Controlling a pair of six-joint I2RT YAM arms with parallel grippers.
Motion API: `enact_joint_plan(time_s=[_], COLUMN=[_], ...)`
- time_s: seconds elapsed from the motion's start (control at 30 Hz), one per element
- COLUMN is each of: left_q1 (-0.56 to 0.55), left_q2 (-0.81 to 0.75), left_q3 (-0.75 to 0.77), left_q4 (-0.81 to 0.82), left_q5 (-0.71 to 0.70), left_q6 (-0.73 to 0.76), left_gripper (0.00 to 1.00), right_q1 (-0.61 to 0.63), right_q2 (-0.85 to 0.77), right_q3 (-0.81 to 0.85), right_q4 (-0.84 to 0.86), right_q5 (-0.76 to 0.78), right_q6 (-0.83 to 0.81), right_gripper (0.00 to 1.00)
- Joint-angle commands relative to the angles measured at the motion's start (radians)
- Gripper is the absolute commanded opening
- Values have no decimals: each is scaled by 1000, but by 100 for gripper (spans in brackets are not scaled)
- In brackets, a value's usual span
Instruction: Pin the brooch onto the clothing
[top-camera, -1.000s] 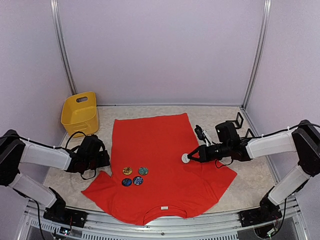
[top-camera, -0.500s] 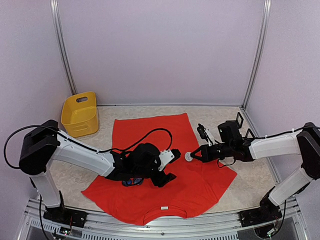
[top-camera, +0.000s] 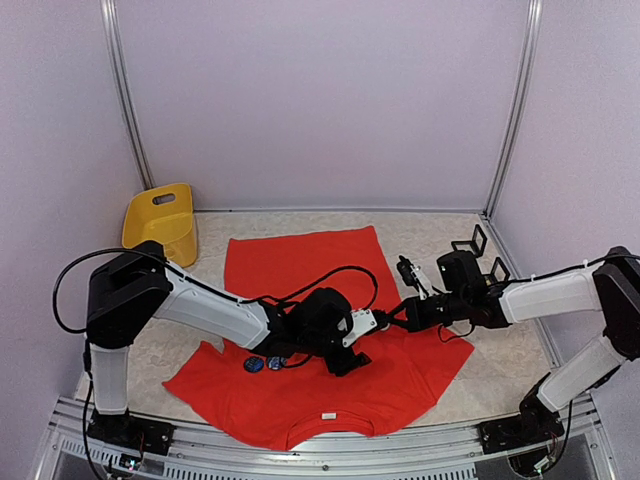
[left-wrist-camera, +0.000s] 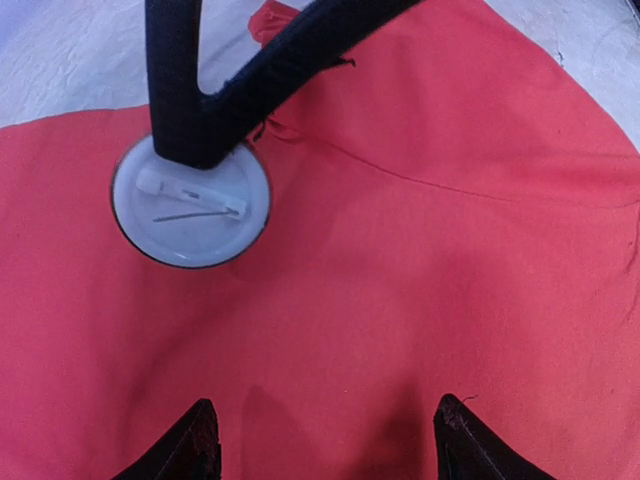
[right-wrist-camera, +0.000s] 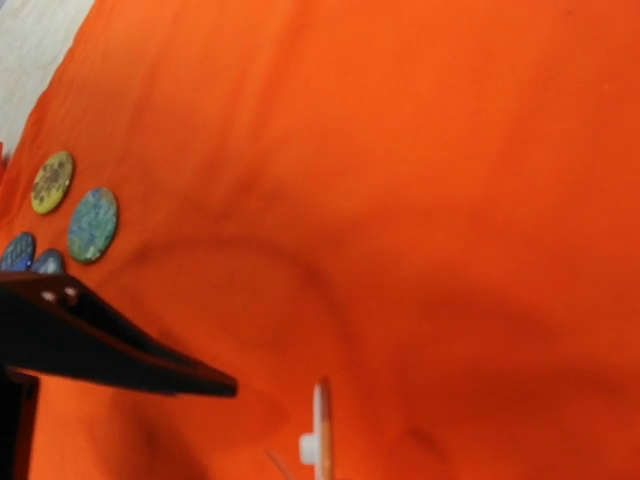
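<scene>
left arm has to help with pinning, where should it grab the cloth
Probably take the red cloth beside the brooch, coming from the side opposite the right gripper, which pinches the brooch's top edge. Its white back and pin face the left wrist camera, so pinch the cloth clear of the pin.
</scene>
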Motion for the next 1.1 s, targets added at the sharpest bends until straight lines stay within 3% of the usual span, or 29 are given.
enact_joint_plan(time_s=[0.0, 0.13, 0.33, 0.43, 0.57, 0.77, 1.07], left_q1=[-4, -7, -8, -8, -8, -9, -8], left_q2=[43, 71, 59, 40, 22, -31, -75], left_q3=[5, 11, -22, -38, -47, -89, -121], left_q4=[-32, -50, -43, -32, -8, 81, 120], left_q5=[43, 51, 109, 118, 131, 151, 174], left_q6=[27, 32, 26, 23, 3, -20, -40], left_gripper=[67, 58, 22, 16, 0, 0, 0], right_q1=[-12, -16, -15, -15, -15, 6, 101], right_q2=[-39, -36, -37, -37, -32, -58, -103], right_q3=[-17, -16, -26, -36, -43, -105, -297], right_q4=[3, 2, 3, 10, 29, 159, 535], right_q5=[17, 4, -22, -32, -58, -60, 103], right_q6=[-11, -13, -15, -24, -36, -75, -217], right_gripper=[0, 0, 0, 0, 0, 0, 0])
